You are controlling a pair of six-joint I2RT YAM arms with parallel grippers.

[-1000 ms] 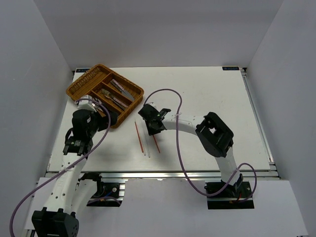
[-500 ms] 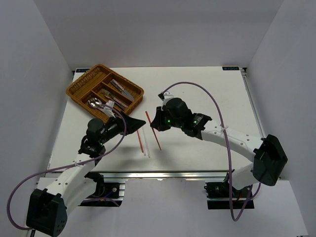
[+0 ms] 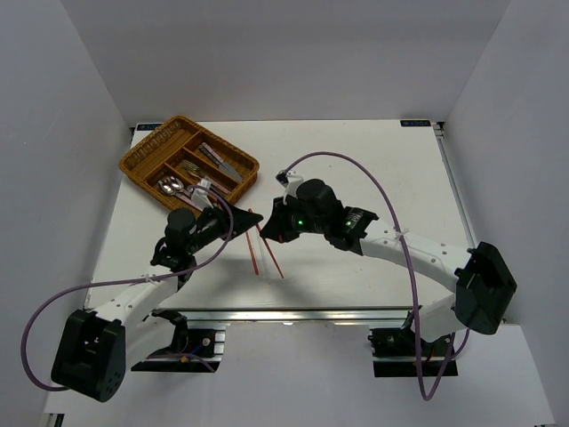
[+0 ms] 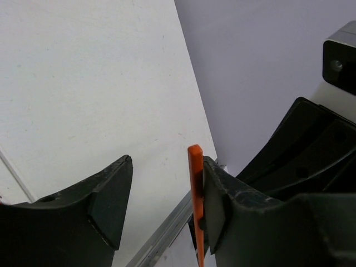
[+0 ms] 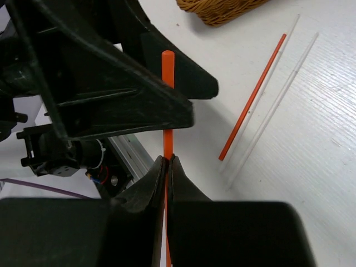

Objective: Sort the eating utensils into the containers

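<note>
While the right claw [image 5: 167, 161] pinches a red chopstick [image 5: 168, 69] between closed fingers, the stick's far tip stands inside the left claw [image 4: 167, 178]. That claw's jaws gape partway, and the tip sits close against one finger. Left of the right claw, a second red chopstick [image 5: 253, 97] and a white chopstick [image 5: 275, 108] lie on the table [image 5: 311, 183]. Beyond them sits the wicker tray [image 5: 222, 11].

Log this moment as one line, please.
step: handover | right gripper: shut on red chopstick | left gripper: open around its tip | table: more chopsticks lying
</note>
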